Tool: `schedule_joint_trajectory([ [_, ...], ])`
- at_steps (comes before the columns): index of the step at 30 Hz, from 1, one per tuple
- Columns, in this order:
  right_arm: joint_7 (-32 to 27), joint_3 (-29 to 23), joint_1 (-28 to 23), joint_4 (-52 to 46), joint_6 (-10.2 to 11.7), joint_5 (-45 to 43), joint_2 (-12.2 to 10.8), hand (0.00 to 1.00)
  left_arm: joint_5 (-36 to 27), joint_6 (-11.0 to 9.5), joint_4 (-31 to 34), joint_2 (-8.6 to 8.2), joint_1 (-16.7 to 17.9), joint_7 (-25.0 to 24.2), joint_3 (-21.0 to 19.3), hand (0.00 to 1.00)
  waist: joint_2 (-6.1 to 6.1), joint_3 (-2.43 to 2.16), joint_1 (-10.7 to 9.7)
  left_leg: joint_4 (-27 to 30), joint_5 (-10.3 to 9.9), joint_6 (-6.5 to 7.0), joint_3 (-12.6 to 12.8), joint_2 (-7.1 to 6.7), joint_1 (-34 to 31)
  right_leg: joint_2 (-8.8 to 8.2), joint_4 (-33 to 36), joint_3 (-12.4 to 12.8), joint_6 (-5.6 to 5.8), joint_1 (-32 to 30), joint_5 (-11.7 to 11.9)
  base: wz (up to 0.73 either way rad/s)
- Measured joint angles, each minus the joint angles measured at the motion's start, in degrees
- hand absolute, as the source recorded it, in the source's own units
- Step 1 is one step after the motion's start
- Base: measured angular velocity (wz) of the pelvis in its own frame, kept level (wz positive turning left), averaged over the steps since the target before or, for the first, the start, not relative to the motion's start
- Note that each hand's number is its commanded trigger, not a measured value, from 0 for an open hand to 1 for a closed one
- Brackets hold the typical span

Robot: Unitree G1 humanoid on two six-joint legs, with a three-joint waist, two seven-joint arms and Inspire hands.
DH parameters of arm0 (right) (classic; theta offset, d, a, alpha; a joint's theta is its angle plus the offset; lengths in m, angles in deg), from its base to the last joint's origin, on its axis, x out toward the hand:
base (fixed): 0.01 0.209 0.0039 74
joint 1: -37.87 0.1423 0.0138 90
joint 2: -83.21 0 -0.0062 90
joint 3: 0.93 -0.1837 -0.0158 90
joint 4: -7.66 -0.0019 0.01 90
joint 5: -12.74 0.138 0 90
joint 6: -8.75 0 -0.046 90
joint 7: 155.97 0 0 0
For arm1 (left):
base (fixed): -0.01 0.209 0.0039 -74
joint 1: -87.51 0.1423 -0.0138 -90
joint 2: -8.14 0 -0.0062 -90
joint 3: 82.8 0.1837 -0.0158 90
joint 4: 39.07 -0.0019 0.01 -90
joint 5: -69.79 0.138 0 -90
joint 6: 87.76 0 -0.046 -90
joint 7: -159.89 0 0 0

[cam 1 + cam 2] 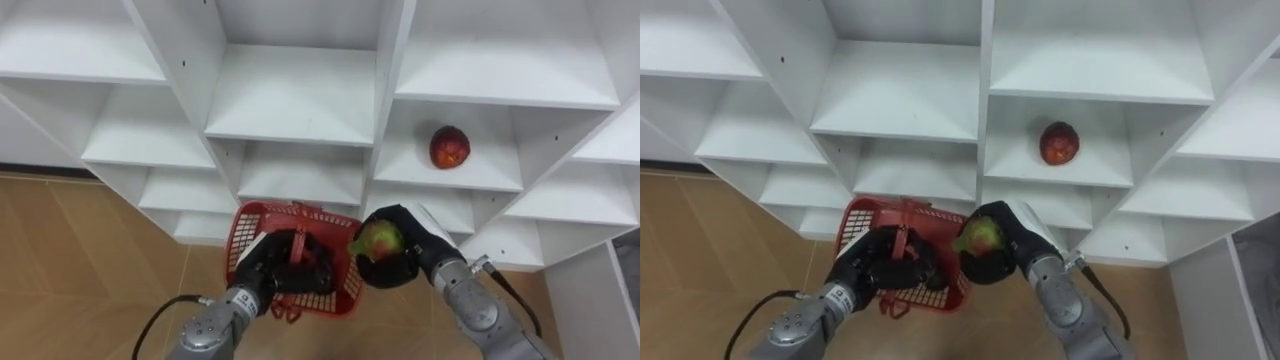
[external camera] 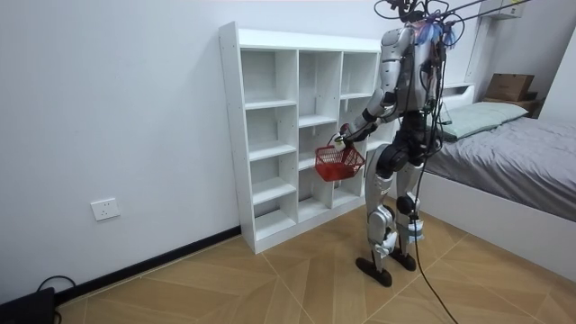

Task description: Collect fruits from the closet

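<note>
Stance: you stand close in front of the white closet (image 1: 290,95), facing its middle and right columns.

Left hand (image 1: 272,272): clenched round the handle of the red basket (image 1: 240,232), which hangs in front of the lower shelves.

Right hand (image 1: 415,245): grasping a green-and-red fruit (image 1: 378,240), just beside the basket's right rim and not yet over the opening.

A second, red fruit (image 1: 449,147) lies on a right-column shelf, near the middle of the board and well apart from both hands.

Step in hand, as I judge it: the drop-off.
- Carry the fruit inward past the rim, clear of the handle.
- Lower it into the basket before you open the fingers.
- Hold the basket level with the left hand.

Risk: released over the rim, the fruit likely rolls off to the floor.
</note>
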Motion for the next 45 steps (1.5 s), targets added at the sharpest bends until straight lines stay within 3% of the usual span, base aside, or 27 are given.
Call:
schedule_joint_trajectory([
  [20, -0.6, 1.0, 1.0, 3.7, -0.1, 0.0, -0.1, 1.00, -0.1, 0.1, 0.0, -0.25, -0.1, -0.7, 4.3, 1.00, -0.01, 0.03, 0.0, -0.2, 0.0, 0.00, 0.1, 0.08, 0.3, -0.07, 0.0, 0.0, -0.04, 0.2, 0.0, 0.00],
  [37, -0.8, 2.1, 1.4, 5.8, -0.1, 0.0, -0.4, 1.00, -0.1, 0.1, 0.0, -0.35, -0.5, -1.6, 4.4, 1.00, -0.31, 0.22, -0.1, -0.3, 0.0, 0.00, 0.6, 0.08, 0.0, -0.24, 0.0, 0.5, -0.01, -0.4, 0.0, 0.00],
  [45, -0.5, 2.2, 1.4, 6.0, -0.1, 0.0, -0.4, 1.00, -0.1, 0.1, 0.1, -0.34, -2.4, -2.6, 4.3, 1.00, -0.31, 0.21, -0.1, -0.3, 0.0, 0.00, 0.6, 0.08, -0.1, -0.23, -0.1, 0.4, -0.01, -0.4, 0.0, 0.00],
])
